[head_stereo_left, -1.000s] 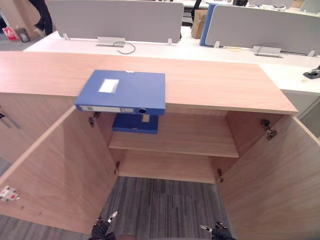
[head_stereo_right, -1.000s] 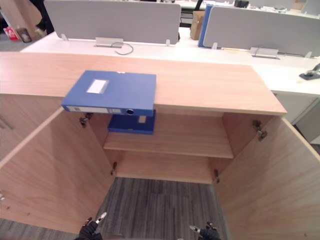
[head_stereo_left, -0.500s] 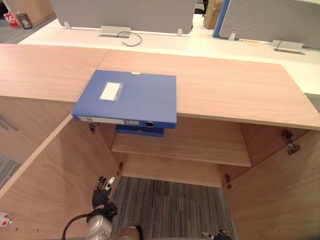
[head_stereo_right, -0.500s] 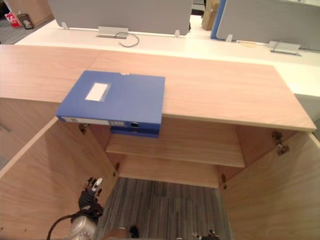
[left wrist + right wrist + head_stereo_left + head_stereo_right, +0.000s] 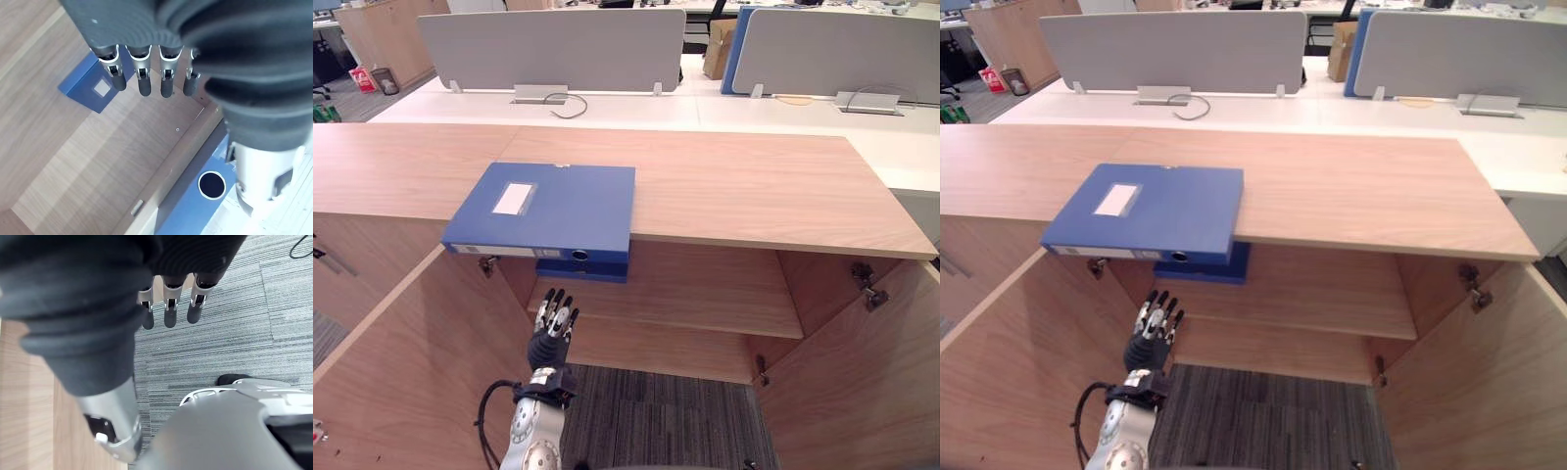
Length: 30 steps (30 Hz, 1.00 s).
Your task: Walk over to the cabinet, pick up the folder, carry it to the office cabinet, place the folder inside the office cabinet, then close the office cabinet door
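My right hand (image 5: 168,313): fingers relaxed, empty, over grey striped carpet (image 5: 220,342). My left hand (image 5: 553,328): fingers straight, empty, before the open light-wood cabinet (image 5: 421,362). Blue box folder with white label (image 5: 543,208): flat on the wooden worktop (image 5: 754,186), spine overhanging its front edge. Second blue folder (image 5: 587,271): on the cabinet shelf (image 5: 705,294) beneath
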Available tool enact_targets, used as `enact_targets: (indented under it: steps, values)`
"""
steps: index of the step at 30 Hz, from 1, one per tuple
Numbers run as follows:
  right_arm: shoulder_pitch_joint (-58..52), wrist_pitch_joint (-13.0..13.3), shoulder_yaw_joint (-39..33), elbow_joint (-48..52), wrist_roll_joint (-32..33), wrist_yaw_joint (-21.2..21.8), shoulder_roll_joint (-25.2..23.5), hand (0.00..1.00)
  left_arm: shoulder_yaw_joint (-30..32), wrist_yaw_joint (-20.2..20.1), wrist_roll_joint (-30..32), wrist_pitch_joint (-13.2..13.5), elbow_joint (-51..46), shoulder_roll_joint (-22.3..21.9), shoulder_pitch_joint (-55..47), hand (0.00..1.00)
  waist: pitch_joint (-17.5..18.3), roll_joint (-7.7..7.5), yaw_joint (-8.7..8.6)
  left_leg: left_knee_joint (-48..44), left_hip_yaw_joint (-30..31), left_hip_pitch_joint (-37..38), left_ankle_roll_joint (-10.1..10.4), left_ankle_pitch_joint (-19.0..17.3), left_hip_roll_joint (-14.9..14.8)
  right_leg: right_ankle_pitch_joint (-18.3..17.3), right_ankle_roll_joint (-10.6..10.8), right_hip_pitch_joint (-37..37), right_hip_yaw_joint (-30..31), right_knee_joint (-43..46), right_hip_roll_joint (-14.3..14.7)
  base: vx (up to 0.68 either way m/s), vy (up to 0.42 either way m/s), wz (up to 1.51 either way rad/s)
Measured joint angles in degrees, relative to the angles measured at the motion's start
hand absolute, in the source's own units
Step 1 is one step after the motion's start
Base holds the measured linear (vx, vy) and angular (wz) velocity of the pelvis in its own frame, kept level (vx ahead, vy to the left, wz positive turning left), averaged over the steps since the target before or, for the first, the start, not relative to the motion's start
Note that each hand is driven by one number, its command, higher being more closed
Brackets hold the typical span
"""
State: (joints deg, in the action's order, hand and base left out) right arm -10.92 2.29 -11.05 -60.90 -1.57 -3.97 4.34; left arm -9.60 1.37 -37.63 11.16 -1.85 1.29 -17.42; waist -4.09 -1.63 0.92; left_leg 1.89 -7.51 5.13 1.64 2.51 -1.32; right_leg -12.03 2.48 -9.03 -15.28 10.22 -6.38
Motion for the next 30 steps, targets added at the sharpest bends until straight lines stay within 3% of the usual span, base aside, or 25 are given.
enact_targets:
  steps: [8,10,15,17,22,24,28,30]
  values:
    - [-0.85,-0.01,1.68,-0.14,0.1,-0.01,0.19,0.0,3.92,6.22,14.19,-1.04,-5.81,-0.67,-5.6,0.0,1.05,-0.4,1.35,2.16,0.96,-0.22,-1.15,2.05,1.19,1.67,0.92,-0.15,-0.76,-1.82,-1.08,-0.07,0.044,0.08]
    - [-1.37,-0.01,1.67,-0.07,0.13,-0.01,-0.14,0.0,6.73,8.57,18.54,-1.56,-9.33,-3.5,-7.03,0.0,1.57,-0.92,1.75,1.86,1.79,-1.05,-1.2,2.05,1.64,1.79,1.05,-0.11,-1.49,-1.78,-1.48,-0.1,0.036,0.17]
    - [-2.12,-0.2,2.19,0.17,0.18,-0.01,-0.12,0.0,9.74,10.34,21.47,-2.93,-12.36,-5.62,-9.0,0.0,2.17,-1.18,2.33,1.89,2.02,-1.08,-1.28,2.09,1.88,1.9,1.24,-0.11,-1.87,-1.83,-1.69,-0.06,0.014,0.07]
    - [-2.27,-0.44,2.33,0.29,0.24,0.01,-0.21,0.0,10.23,11.45,25.74,-3.21,-14.64,-5.69,-9.13,0.0,2.38,-1.45,2.61,1.94,2.19,-1.07,-1.35,2.16,1.92,1.91,1.25,-0.13,-2.01,-1.81,-1.69,-0.03,-0.006,0.04]
    - [-2.19,-0.45,4.05,0.31,0.42,-0.04,0.0,0.0,9.06,15.45,48.94,-3.21,-23.6,-3.84,-6.26,0.0,3.2,-1.9,2.86,2.31,2.43,-1.17,-1.64,2.62,2.0,1.94,1.31,-0.12,-2.39,-2.02,-1.67,0.0,-0.004,0.03]
    - [-2.15,-0.44,4.44,-0.04,0.5,-0.02,0.04,0.0,7.66,17.19,61.93,-3.38,-23.56,0.07,-1.98,0.0,3.91,-1.98,2.67,2.76,2.34,-1.1,-1.52,2.79,1.95,1.95,1.31,0.0,-2.35,-2.34,-1.56,0.0,0.0,0.0]
    - [-1.01,-0.27,4.49,-1.75,0.33,0.28,0.28,0.0,6.83,20.95,76.74,-3.44,-20.9,5.76,5.13,0.0,4.38,-1.87,1.73,3.05,2.04,-0.65,-1.28,3.09,1.78,2.37,1.11,-0.11,-1.89,-3.32,-1.11,0.01,-0.014,-0.08]
    - [-0.5,-0.11,5.88,-2.39,0.17,0.68,0.72,0.0,6.18,22.4,84.39,-4.42,-13.68,10.54,10.04,0.0,4.34,-1.8,1.25,3.07,1.46,-0.04,-1.28,3.08,1.39,2.79,0.75,-0.61,-1.33,-3.97,-0.52,-0.02,-0.039,-0.13]
